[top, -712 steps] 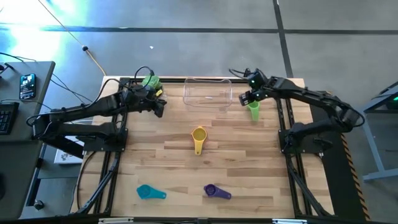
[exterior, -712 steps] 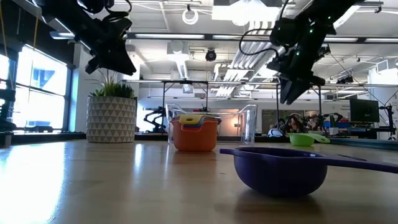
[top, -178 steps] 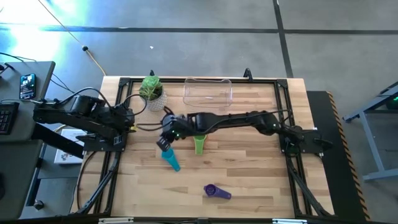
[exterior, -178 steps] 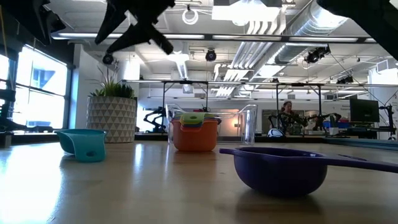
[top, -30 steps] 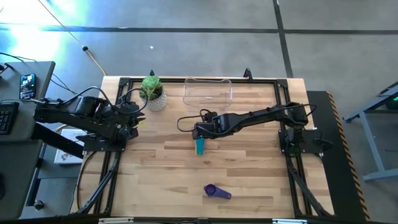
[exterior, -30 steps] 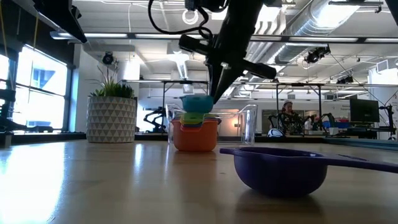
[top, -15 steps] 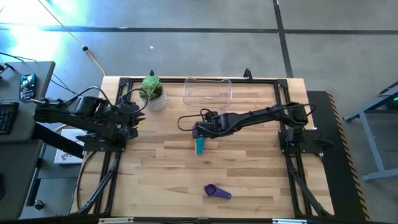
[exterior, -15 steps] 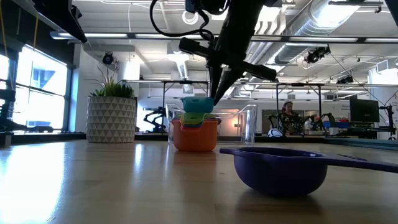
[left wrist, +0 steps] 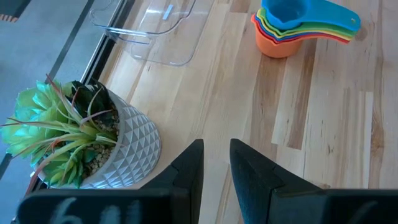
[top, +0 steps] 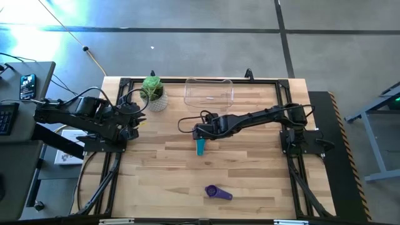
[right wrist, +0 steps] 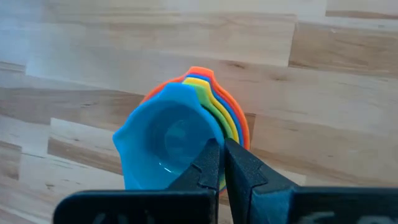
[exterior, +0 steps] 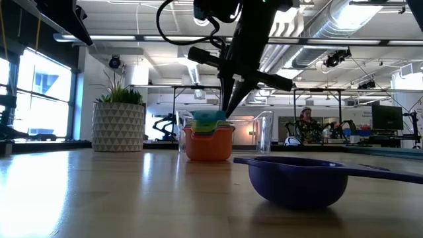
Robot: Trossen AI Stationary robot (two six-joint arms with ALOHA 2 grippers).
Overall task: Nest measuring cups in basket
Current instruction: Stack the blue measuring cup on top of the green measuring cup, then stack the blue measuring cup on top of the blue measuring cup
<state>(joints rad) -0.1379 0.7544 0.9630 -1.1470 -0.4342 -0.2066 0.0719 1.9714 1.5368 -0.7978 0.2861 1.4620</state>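
The clear basket (top: 209,92) at 12 o'clock holds no cups. The teal cup (right wrist: 168,146) sits in the stacked cups (left wrist: 283,35) mid-counter, the right tool (right wrist: 221,163) clamped on it. The purple cup (top: 217,192) lies at 6 o'clock.

Bright overhead light, window glare

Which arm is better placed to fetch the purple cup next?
Right. Its hand is mid-table at the cup stack, nearer the purple cup; the left hand waits beside the plant pot.
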